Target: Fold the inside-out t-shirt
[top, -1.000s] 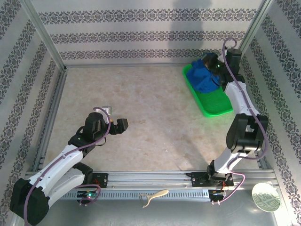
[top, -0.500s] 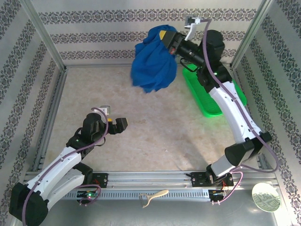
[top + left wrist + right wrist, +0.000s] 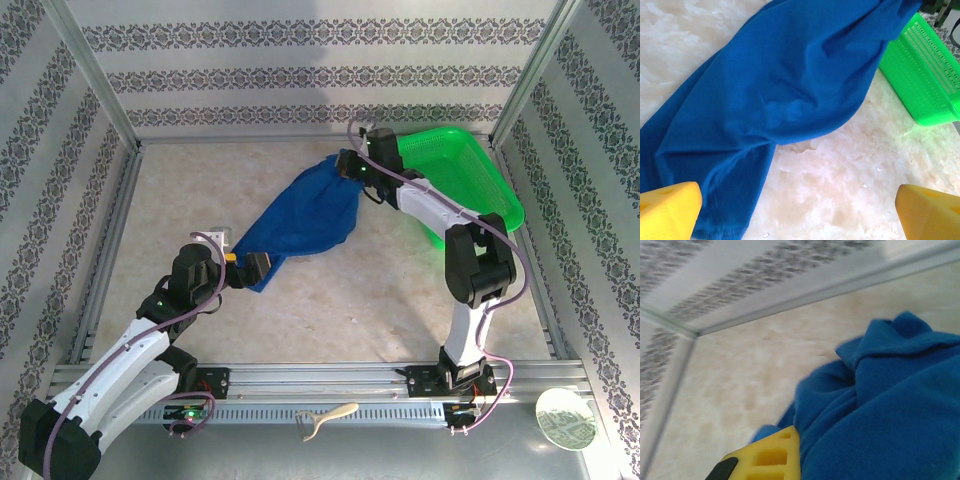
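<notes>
Two slender robot arms, the left arm (image 3: pixel 125 350) and the right arm (image 3: pixel 435 208), look alike: glossy white shells on the long links, chunky black housings at every joint. A thin purple cable (image 3: pixel 210 236) runs loosely from behind each end effector down to the base. The left end effector (image 3: pixel 248 264) and right end effector (image 3: pixel 350 165) are black, each with blocky bright yellow plastic fingers (image 3: pixel 667 210); the right one's finger (image 3: pixel 772 455) has rectangular recesses and a black patch. Far from the end effectors, small green lights (image 3: pixel 183 410) glow beside the black bases (image 3: pixel 178 368).
</notes>
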